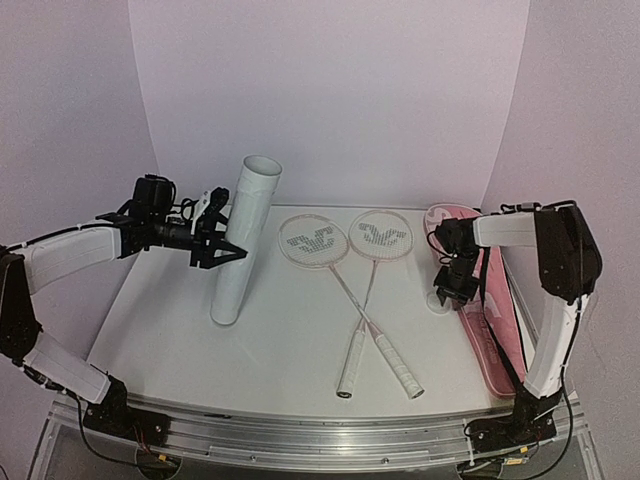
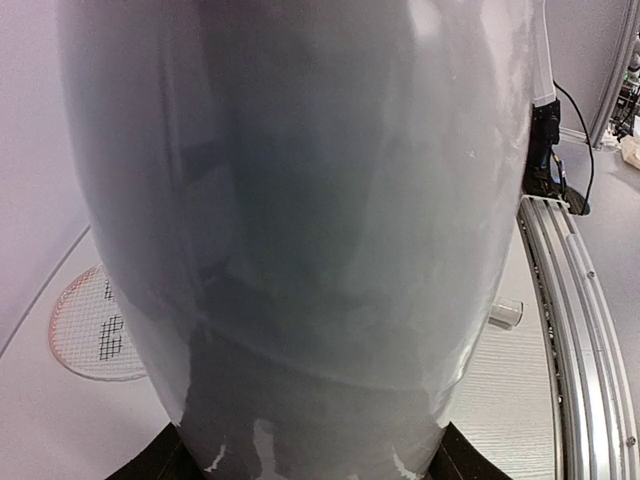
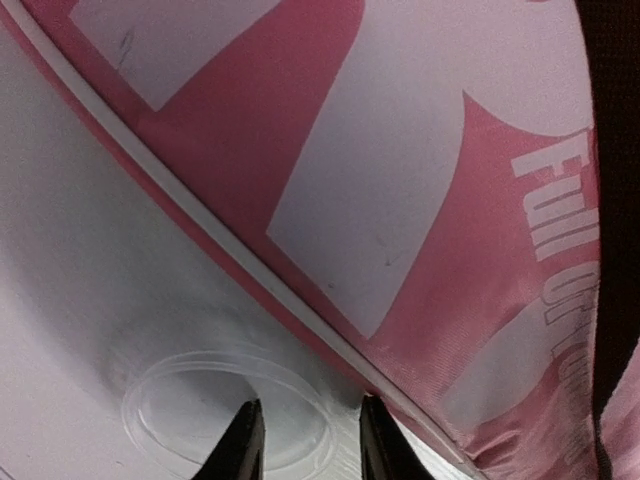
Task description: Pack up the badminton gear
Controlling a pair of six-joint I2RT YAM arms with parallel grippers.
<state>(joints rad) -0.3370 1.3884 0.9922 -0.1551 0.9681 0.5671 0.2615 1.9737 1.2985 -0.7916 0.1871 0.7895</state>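
Two white-framed rackets [image 1: 313, 241] [image 1: 381, 236] lie crossed on the table, handles toward me; one head shows in the left wrist view [image 2: 95, 325]. No shuttlecocks show. My left gripper [image 1: 215, 245] is shut on the tall white tube [image 1: 245, 240], which leans slightly and fills the left wrist view [image 2: 310, 200]; the black fingers [image 2: 165, 465] sit on either side of it. My right gripper [image 1: 447, 292] is open and low over a clear plastic lid [image 3: 225, 415] beside the pink bag [image 3: 400, 200]. The lid's right rim lies between its fingertips [image 3: 243, 440].
The long pink bag [image 1: 490, 320] lies along the table's right side, from back to front. The clear lid [image 1: 437, 305] rests at its left edge and also shows in the right wrist view. A metal rail [image 1: 320, 430] runs along the near edge.
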